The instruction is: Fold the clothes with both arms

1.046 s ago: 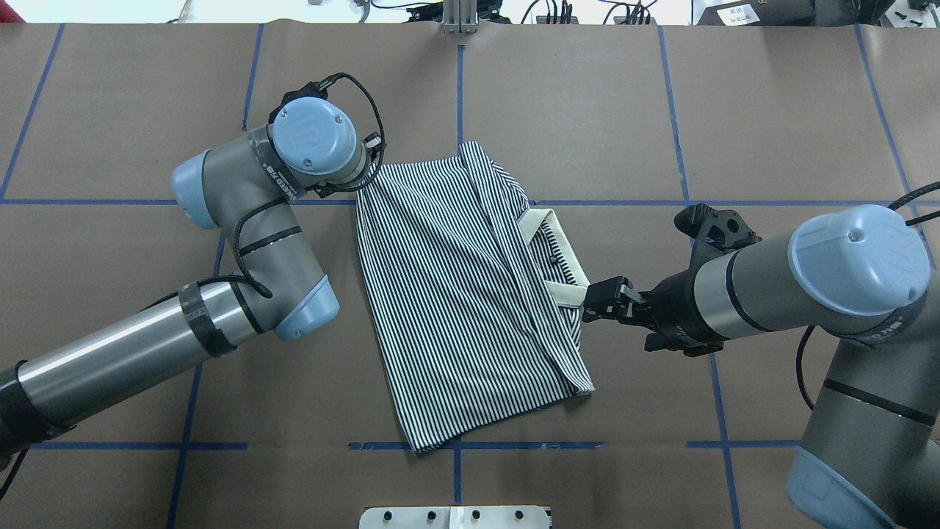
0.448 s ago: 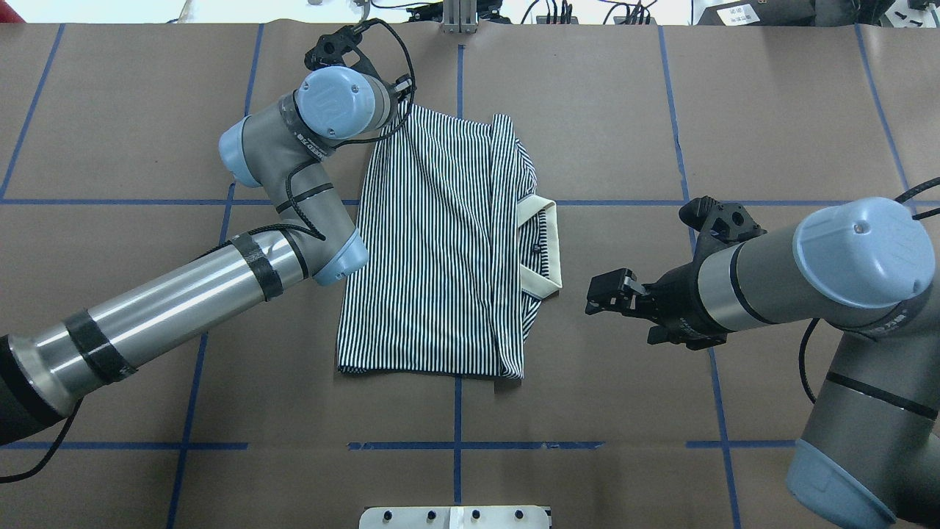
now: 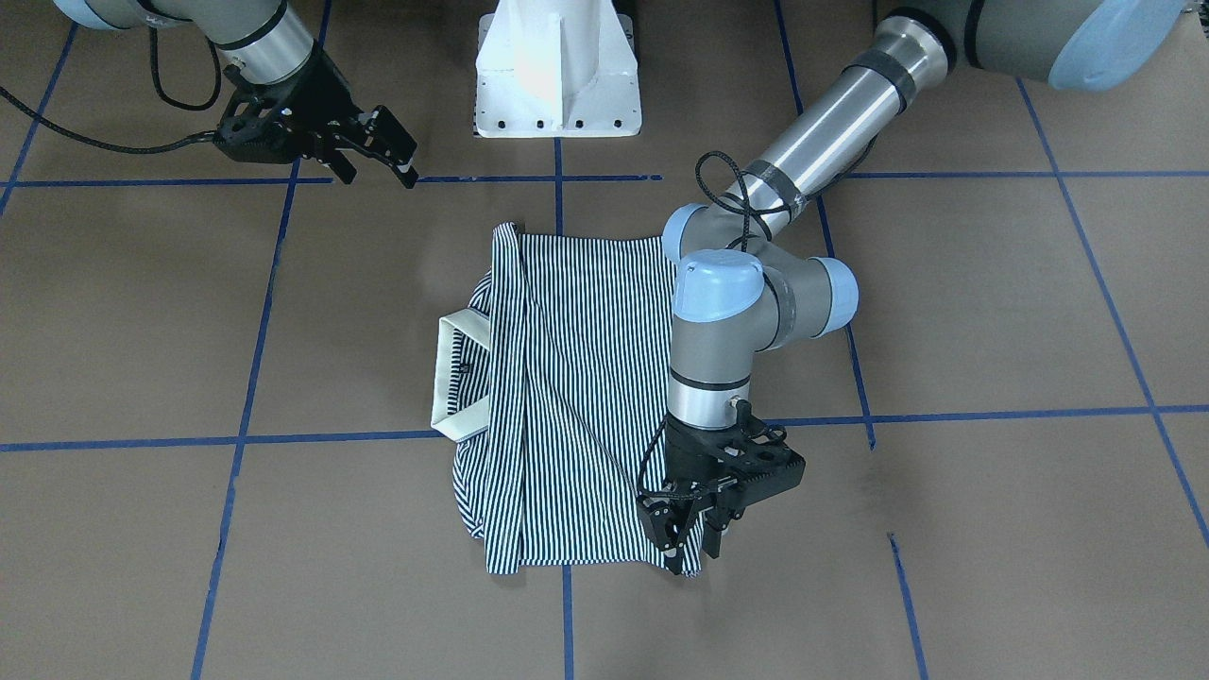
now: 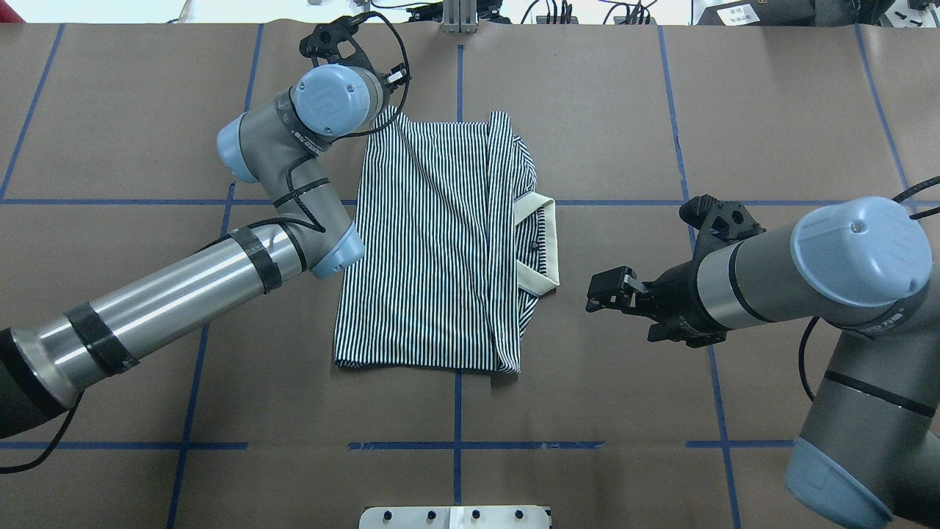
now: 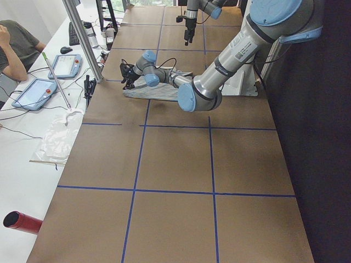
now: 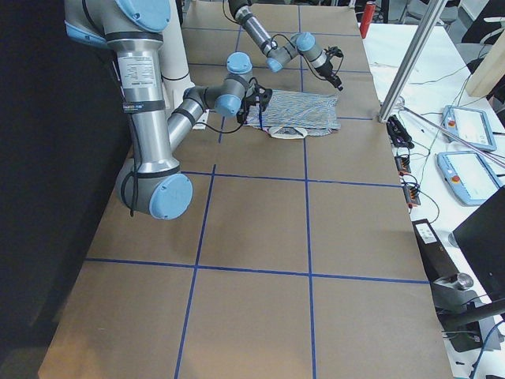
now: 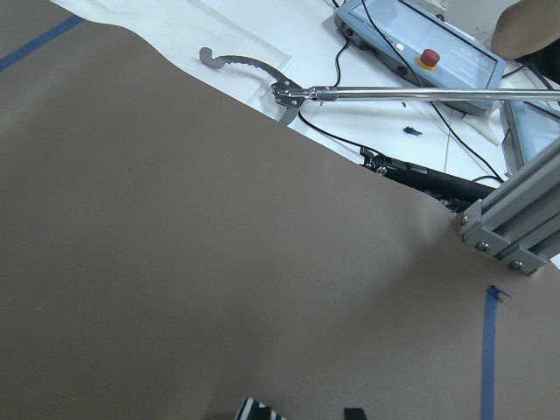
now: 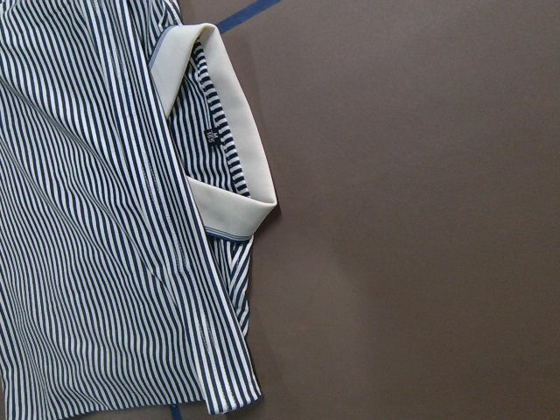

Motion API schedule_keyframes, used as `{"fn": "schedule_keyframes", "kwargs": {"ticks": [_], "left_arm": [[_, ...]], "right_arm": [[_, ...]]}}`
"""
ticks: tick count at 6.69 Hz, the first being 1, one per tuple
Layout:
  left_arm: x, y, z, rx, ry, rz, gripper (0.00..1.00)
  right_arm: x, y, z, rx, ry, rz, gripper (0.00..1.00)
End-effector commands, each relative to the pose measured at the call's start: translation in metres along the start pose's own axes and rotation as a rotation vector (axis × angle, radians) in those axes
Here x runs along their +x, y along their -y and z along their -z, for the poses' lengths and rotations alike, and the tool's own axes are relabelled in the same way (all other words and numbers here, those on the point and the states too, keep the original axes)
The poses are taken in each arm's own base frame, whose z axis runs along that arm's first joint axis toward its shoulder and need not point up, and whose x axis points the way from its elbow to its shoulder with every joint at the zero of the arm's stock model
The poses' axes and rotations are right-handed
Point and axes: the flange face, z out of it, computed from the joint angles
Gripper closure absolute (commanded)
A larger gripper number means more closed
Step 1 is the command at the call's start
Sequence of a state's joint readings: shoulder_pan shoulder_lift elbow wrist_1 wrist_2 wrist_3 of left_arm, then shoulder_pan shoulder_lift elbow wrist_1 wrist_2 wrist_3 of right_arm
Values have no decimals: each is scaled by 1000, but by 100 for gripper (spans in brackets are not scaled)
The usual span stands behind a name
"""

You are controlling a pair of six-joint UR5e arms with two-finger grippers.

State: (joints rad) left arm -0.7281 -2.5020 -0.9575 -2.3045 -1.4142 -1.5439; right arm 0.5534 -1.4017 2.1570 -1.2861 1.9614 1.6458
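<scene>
Having let go of a corner of the polo shirt (image 4: pixel 433 242) far from its collar (image 4: pixel 549 250), the left tool (image 3: pixel 694 552) was opening above the tabletop (image 4: pixel 587 110); the right tool (image 4: pixel 608 290) hung spread beside that collar

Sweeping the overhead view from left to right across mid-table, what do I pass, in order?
In order: left arm → polo shirt → cream collar at its right edge → right hand, open and clear of the shirt → right arm.

One shirt (image 3: pixel 567 378) corner beneath left hand (image 3: pixel 694 555)
</scene>
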Motion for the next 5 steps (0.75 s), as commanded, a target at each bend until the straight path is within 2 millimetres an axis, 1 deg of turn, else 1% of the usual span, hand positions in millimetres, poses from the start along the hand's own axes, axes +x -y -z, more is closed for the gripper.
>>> {"fn": "schedule_keyframes", "kwargs": {"ticks": [1,2,3,4,5], "left_arm": [[5,36,20,-117,-12,-43,0],[-9,34,41,-252,11,-37,0],[-35,35,70,-259,26,-47,0],[-43,36,104,-264,34,-102,0],[-53,33,140,-289,45,-127,0]], "right_arm": [[-3,3,-11,16,-14,10,0],[-12,7,-25,24,-29,64,0],[-37,5,-44,21,-107,95,0],[-64,-13,-65,40,-193,166,0],[-86,-29,-94,85,-233,223,0]]}}
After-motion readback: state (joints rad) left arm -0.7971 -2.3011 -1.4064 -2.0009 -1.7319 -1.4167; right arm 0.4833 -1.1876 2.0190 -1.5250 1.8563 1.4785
